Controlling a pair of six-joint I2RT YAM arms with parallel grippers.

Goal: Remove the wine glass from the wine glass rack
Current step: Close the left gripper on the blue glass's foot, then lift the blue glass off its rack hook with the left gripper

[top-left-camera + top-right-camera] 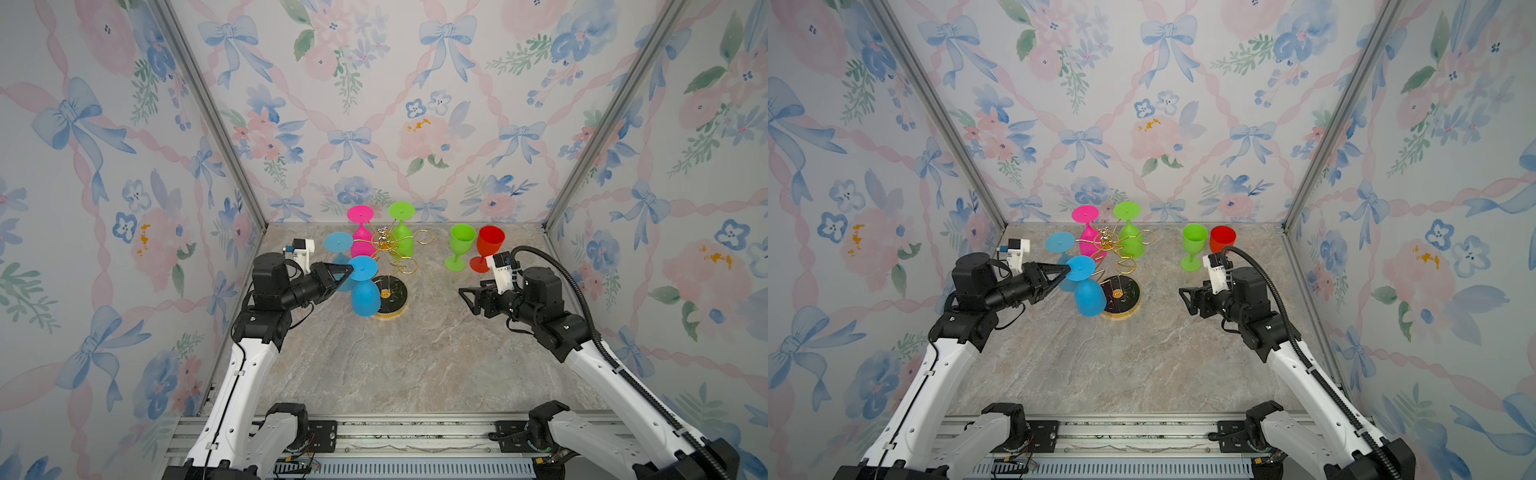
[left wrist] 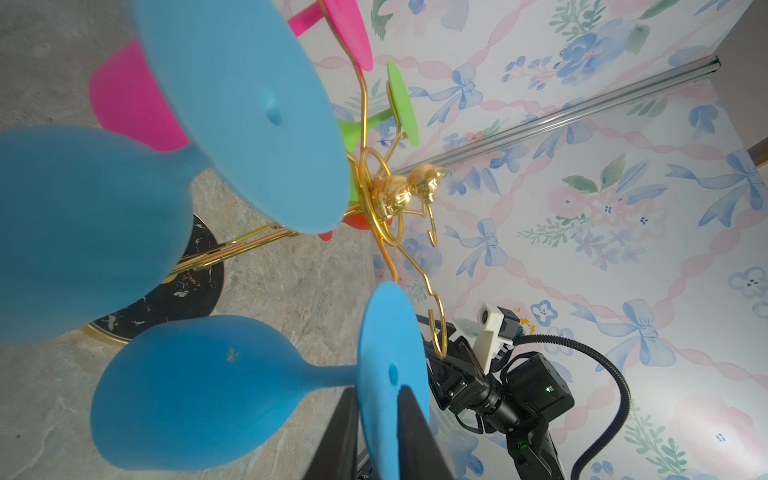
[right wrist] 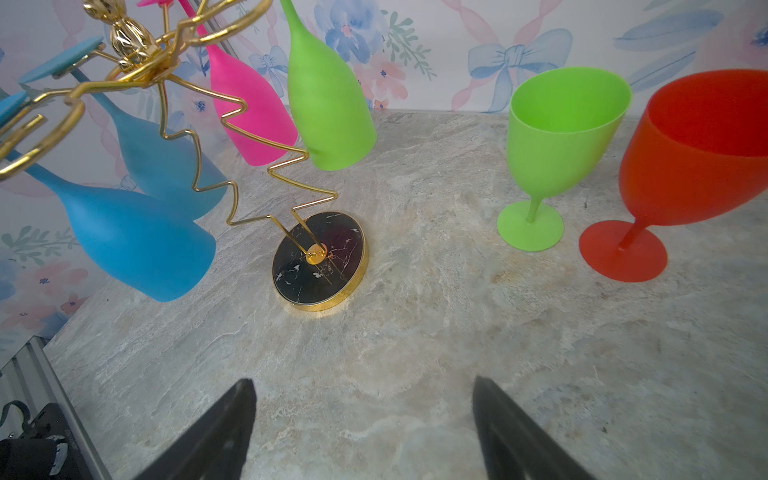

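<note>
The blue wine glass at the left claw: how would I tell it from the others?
On the marble tabletop stands a gold wire wine glass rack with a round black base. Of the two blue glasses hanging upside down from it, this blue wine glass is the front one, its bowl overlapping the base. Only its foot sits inside the left gripper.

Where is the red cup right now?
In both top views the red wine glass stands upright on the table, on the right side near the back wall, just right of the upright green wine glass.
</note>
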